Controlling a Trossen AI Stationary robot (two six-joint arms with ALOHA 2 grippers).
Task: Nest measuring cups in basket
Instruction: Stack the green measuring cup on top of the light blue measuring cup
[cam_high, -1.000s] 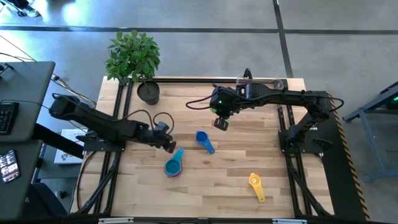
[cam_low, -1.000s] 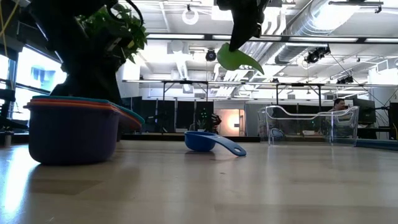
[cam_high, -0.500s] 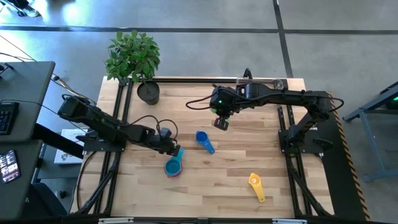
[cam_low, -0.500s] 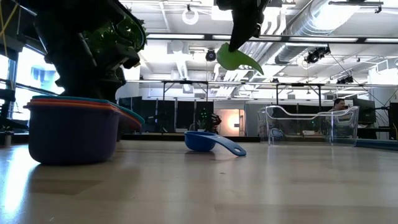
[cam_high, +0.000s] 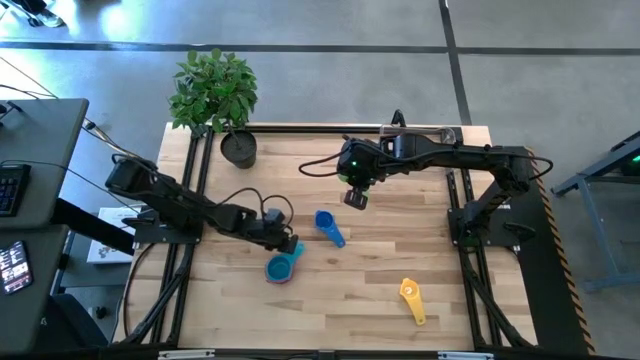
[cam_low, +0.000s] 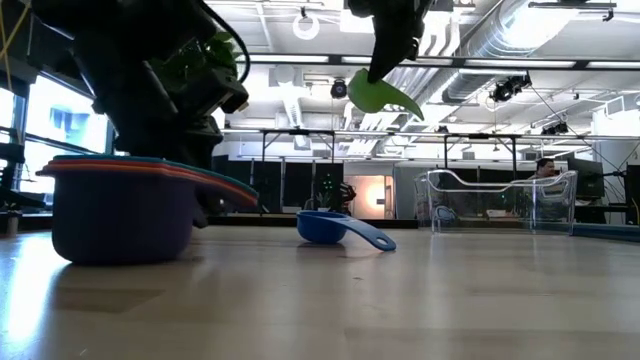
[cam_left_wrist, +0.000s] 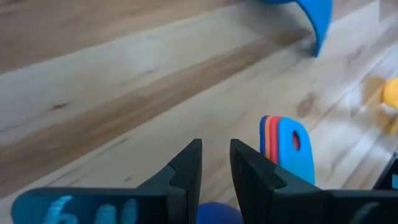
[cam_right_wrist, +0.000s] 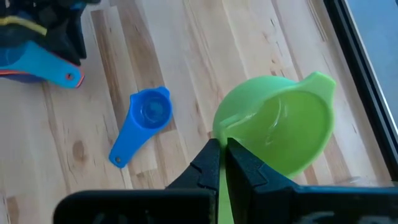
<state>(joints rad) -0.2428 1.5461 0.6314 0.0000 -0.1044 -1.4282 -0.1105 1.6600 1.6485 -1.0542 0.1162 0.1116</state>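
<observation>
Pinching the green cup (cam_right_wrist: 283, 132) by its handle in clamped fingers, the right gripper (cam_high: 355, 197) hangs near the table's (cam_high: 350, 300) far edge, ready for nesting, while the left gripper (cam_left_wrist: 215, 167), fingers slightly parted and empty, moves low beside the stacked cups (cam_high: 280, 269).

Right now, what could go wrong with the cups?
The right gripper pinches only the thin handle of the green cup, high above the table, so the cup might twist or slip and fall. The left gripper sits low beside the nested stack of cups, with nothing between its fingers, so it might nudge the stack away instead of gripping it. The clear basket stands off to the side, so it is a long carry.
</observation>
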